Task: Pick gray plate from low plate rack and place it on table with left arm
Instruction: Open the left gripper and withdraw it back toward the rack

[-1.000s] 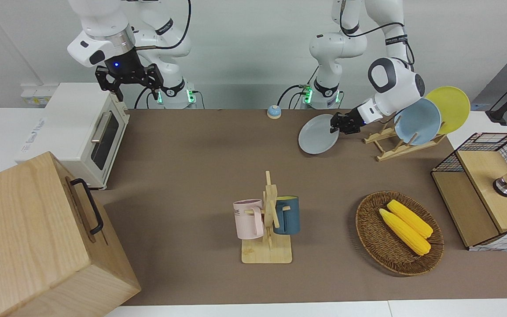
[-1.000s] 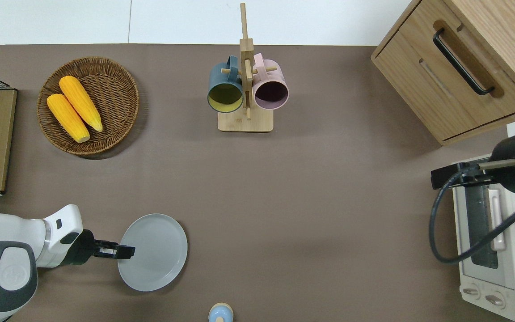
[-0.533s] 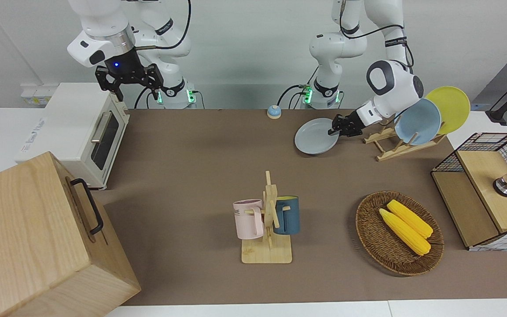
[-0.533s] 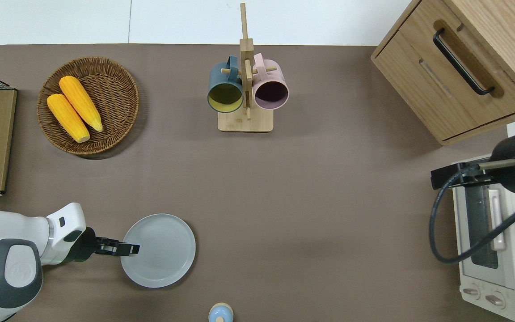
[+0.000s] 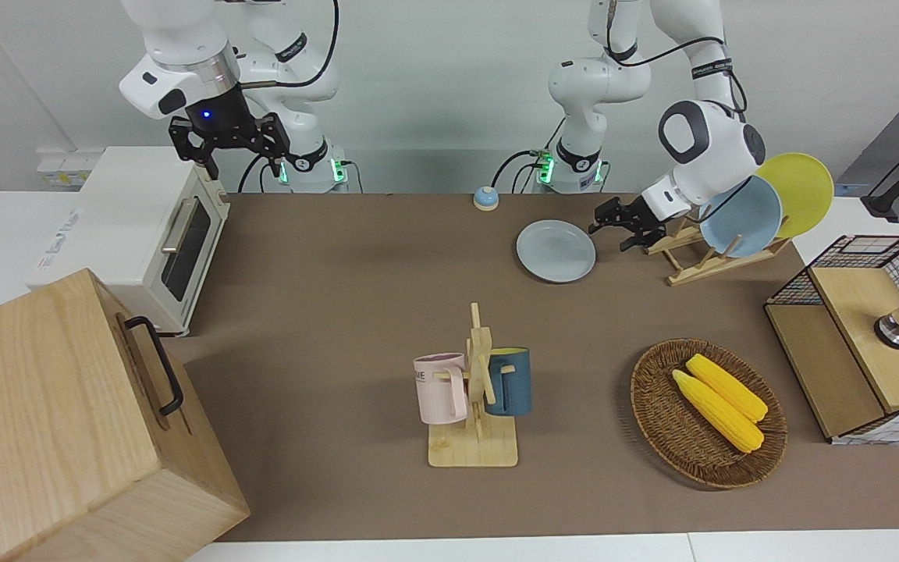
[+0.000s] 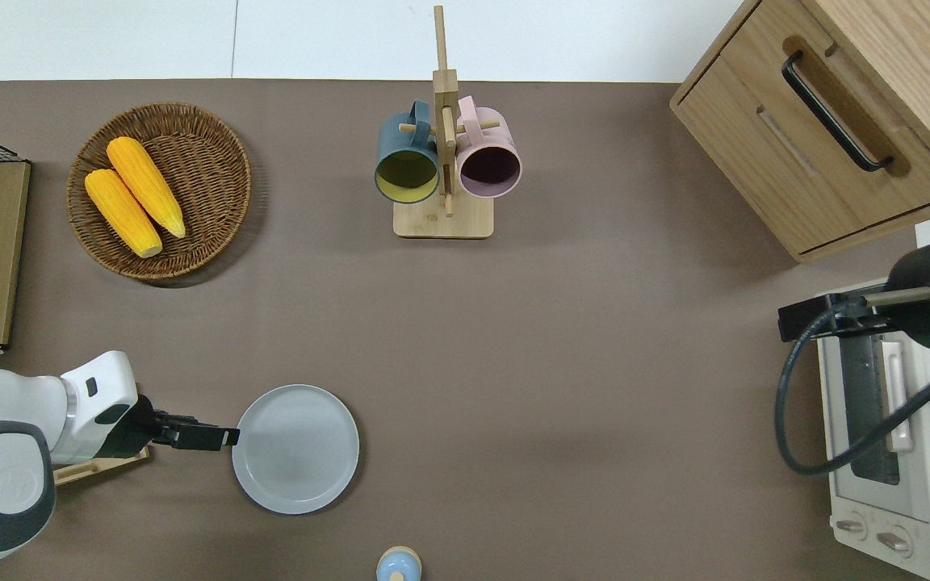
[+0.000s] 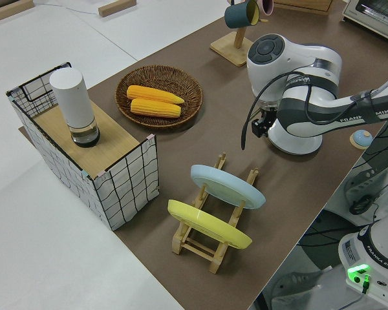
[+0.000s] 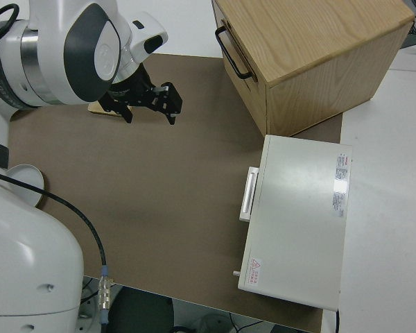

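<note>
Pale gray, the plate [image 6: 295,449] lies flat on the brown table [image 6: 562,339], beside the low wooden rack [image 5: 703,257] and toward its right-arm end. The left gripper [image 5: 627,227] sits just off the plate's rim, jaws spread and holding nothing. A light blue plate [image 5: 740,215] and a yellow plate [image 5: 801,190] lean in the rack. The right gripper [image 5: 229,145] is parked, jaws apart.

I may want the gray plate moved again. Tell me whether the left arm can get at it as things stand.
Probably yes: the gray plate lies flat on the table, and the left pincer, open, sits right beside its rim with nothing between.
</note>
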Controlling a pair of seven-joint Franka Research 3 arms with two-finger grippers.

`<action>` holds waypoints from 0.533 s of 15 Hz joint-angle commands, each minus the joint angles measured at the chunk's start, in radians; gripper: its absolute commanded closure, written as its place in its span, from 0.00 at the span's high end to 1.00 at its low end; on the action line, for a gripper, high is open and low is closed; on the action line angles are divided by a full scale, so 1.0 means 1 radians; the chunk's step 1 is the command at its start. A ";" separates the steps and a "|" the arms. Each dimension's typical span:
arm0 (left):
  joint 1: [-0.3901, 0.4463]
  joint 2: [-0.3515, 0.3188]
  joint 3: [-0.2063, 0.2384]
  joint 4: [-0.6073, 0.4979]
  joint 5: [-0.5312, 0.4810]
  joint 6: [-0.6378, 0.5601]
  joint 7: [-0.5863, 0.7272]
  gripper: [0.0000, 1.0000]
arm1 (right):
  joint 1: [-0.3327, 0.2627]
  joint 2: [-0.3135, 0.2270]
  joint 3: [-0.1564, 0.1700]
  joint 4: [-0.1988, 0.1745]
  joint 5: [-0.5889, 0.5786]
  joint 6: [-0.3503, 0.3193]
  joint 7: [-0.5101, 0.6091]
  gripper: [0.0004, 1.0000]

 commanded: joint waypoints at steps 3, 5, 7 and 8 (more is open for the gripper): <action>0.009 -0.076 0.000 0.136 0.184 -0.093 -0.190 1.00 | -0.007 -0.002 0.007 0.006 0.007 -0.014 0.000 0.99; 0.009 -0.073 0.000 0.247 0.249 -0.184 -0.225 1.00 | -0.007 -0.002 0.007 0.006 0.007 -0.014 0.000 0.99; 0.009 -0.069 0.000 0.353 0.293 -0.267 -0.264 1.00 | -0.007 -0.002 0.007 0.006 0.007 -0.014 -0.001 0.99; 0.008 -0.069 -0.003 0.399 0.321 -0.302 -0.281 1.00 | -0.007 -0.002 0.005 0.006 0.007 -0.014 0.000 0.99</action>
